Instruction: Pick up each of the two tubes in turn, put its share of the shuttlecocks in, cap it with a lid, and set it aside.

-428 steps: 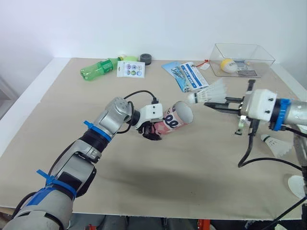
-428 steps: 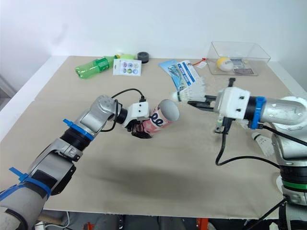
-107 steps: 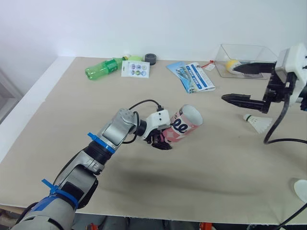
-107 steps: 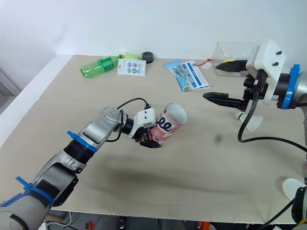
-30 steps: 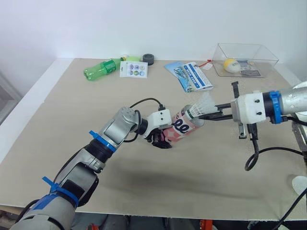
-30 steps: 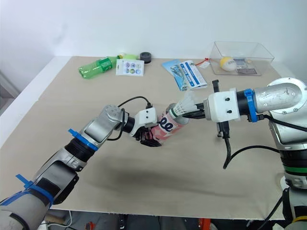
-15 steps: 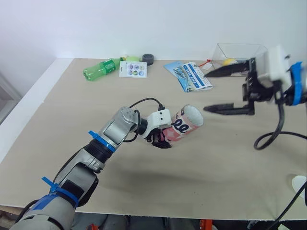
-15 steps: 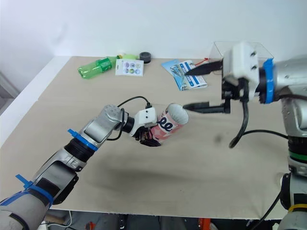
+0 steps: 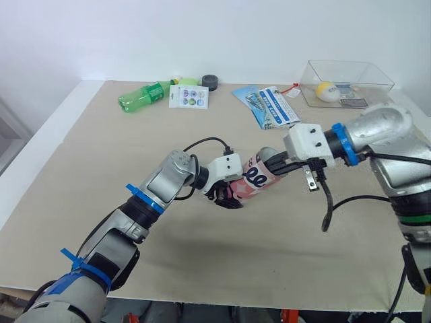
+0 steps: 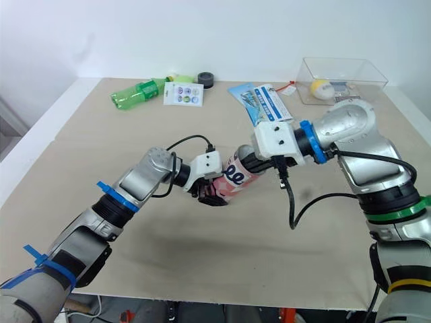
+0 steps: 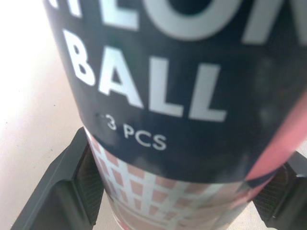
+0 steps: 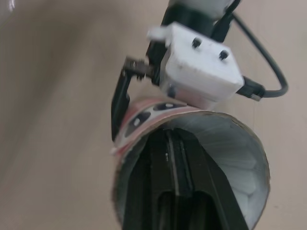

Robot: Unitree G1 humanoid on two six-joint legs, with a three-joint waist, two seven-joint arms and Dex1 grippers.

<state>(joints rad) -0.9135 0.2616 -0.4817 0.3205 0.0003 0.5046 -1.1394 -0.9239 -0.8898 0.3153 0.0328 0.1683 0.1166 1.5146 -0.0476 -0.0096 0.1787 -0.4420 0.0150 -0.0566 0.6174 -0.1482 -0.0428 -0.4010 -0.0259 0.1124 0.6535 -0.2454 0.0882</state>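
A beige table (image 9: 81, 155) stands against a white wall; I take the pink cardboard tube with dark lettering (image 9: 253, 179) as my landmark throughout.

The tube is held off the table near its middle, tilted, with its open mouth turned toward the right arm. The left gripper (image 9: 225, 194) is clamped on the tube's closed end, and in the left wrist view its two black pads (image 11: 88, 182) press on opposite sides of the tube wall.

The right gripper (image 12: 175, 184) reaches into the tube's mouth. Its two black fingers (image 12: 163, 158) lie together, side by side, inside the bore. I cannot tell what lies deeper in the tube.

Well beyond the tube, toward the wall, lies a row of loose items. On the left arm's side are a green plastic bottle (image 9: 143, 95) on its side, a white card with coloured dots (image 9: 188, 96) just beside it, and a dark grey ring (image 9: 210, 82). A blue-and-white leaflet (image 9: 269, 108) lies nearest the tube. On the right arm's side, a clear plastic box (image 9: 377, 74) holds a yellow-and-white ball (image 9: 326, 91).
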